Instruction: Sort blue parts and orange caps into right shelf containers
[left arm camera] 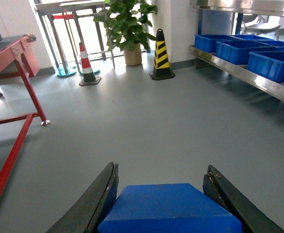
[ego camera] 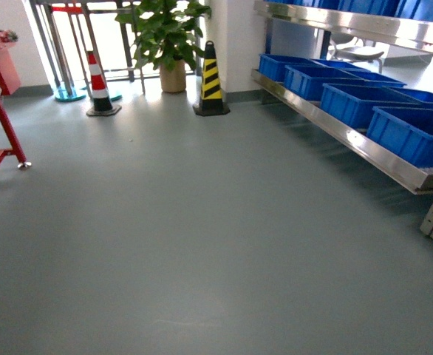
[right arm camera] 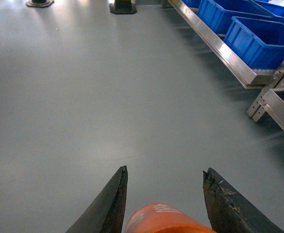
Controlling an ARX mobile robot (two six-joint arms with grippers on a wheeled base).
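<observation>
blue part point(left arm camera: 168, 208) clamped in left tool point(left arm camera: 164, 206), orange cap point(right arm camera: 164, 219) in right tool point(right arm camera: 164, 204); crates point(ego camera: 412, 133) ahead-right; a jolt could shake either loose.

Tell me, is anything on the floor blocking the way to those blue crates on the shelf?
Nothing visible does. Bare grey floor runs up to the blue crates; the striped cone stands off to the side. The left tool holds a blue part, the right tool an orange cap.
</observation>
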